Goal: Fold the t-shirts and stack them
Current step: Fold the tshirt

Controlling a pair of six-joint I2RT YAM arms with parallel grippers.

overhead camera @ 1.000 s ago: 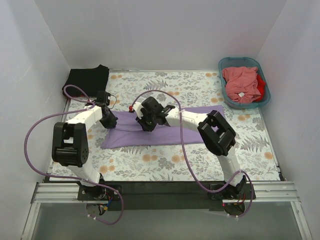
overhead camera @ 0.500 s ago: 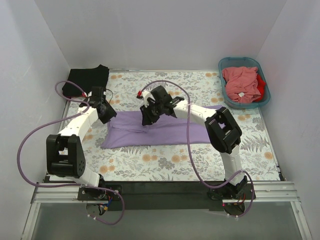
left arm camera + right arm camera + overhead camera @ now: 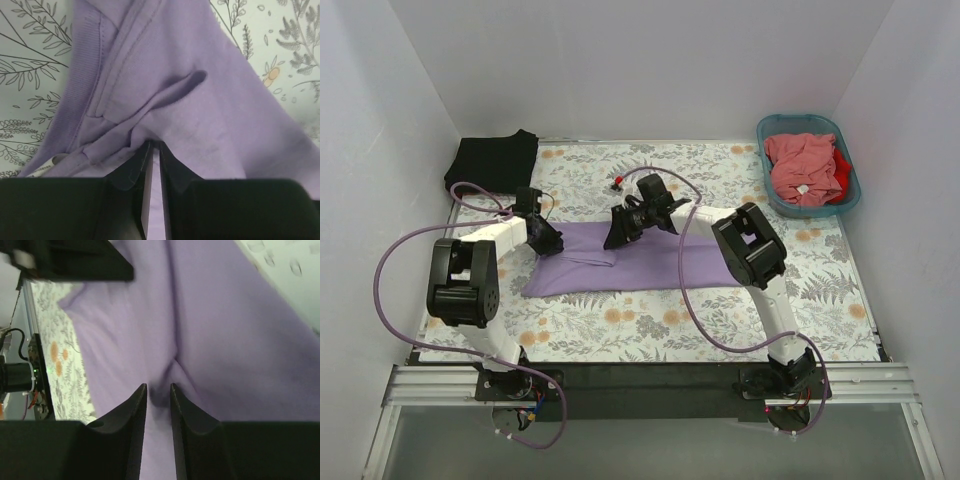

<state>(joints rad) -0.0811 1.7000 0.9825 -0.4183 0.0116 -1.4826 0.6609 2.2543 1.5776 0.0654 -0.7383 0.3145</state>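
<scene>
The lavender t-shirt (image 3: 655, 264) was seen laid flat at the centre of the floral table (image 3: 720, 178), its upper-left edge bunched and clenched between the fingers of the left gripper (image 3: 155, 146).

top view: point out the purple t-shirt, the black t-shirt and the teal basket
purple t-shirt (image 3: 650, 262), top external view, flat middle of the cloth
black t-shirt (image 3: 495, 160), top external view, middle of the pile
teal basket (image 3: 800, 125), top external view, far inner wall
</scene>
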